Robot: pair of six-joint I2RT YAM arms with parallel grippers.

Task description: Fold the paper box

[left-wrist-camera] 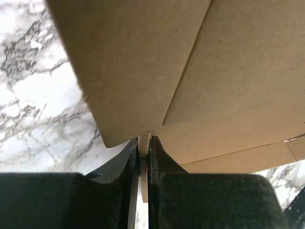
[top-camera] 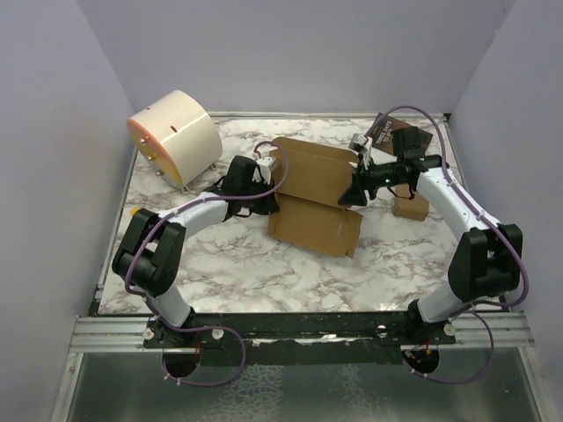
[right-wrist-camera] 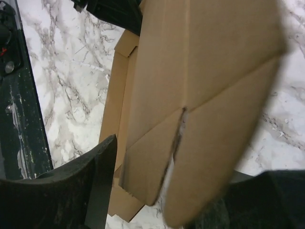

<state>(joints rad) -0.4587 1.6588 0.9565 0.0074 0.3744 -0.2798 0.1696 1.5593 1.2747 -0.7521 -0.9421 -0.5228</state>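
The box [top-camera: 312, 189] sits mid-table [top-camera: 220, 264], only part folded. Your left gripper [left-wrist-camera: 144, 152] is clenched on its left edge, and the right gripper [top-camera: 359, 187] has its jaws apart around the right flap, grasping nothing. Next, I'd judge, the right must close on that flap and fold it inward, with the left soon letting go to grip again.

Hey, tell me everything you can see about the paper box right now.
The paper box is plain brown cardboard, a die-cut sheet with creases, flaps and a slit, only partly folded. It sits on the marble table: one wide flap lies flat toward the arms, and the main panels look lifted behind it. The left gripper is pinched shut on its left edge; the right gripper stands open around its right flap.
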